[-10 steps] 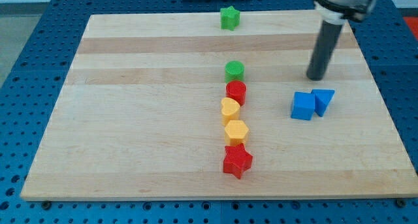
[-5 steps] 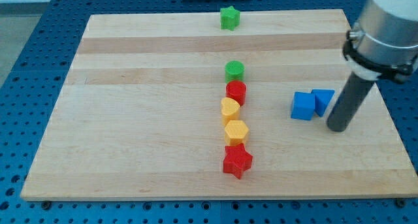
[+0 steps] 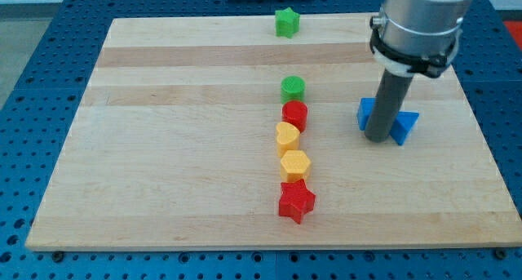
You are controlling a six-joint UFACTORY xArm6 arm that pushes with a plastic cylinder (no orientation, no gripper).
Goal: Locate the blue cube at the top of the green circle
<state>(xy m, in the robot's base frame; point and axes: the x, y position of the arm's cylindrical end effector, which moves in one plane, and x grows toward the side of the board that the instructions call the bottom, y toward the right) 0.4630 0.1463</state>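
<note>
1. There are no jaws on this arm, so nothing is released, clenched or grasping; it ends in a straight dark rod, and my tip (image 3: 376, 139) rests on the pale wooden counter (image 3: 163, 149).
2. My tip stands in front of two blue blocks, partly covering both. The blue plastic cube (image 3: 366, 113) shows at the rod's left side, seemingly touching it; the blue triangular block (image 3: 404, 126) shows at its right, just beside it.
3. Well apart, toward the view's left of my tip, a column runs down the counter: the green plastic circle (image 3: 293, 88) at the top, then a red round block (image 3: 294, 115), two yellow rounded blocks (image 3: 287, 137) and (image 3: 294, 163), and a red star (image 3: 296, 201) at the bottom.
4. A green star (image 3: 286, 22) sits far off near the counter's top edge.
5. The cube is thus to the right of, and slightly below, the green circle, not above it; the task looks barely begun.
6. Risks, as I judge them: pushing from here could drag the triangular block along, let the cube rotate and slip off the rod, or drive it straight left into the red round block or the circle, scattering the column.
</note>
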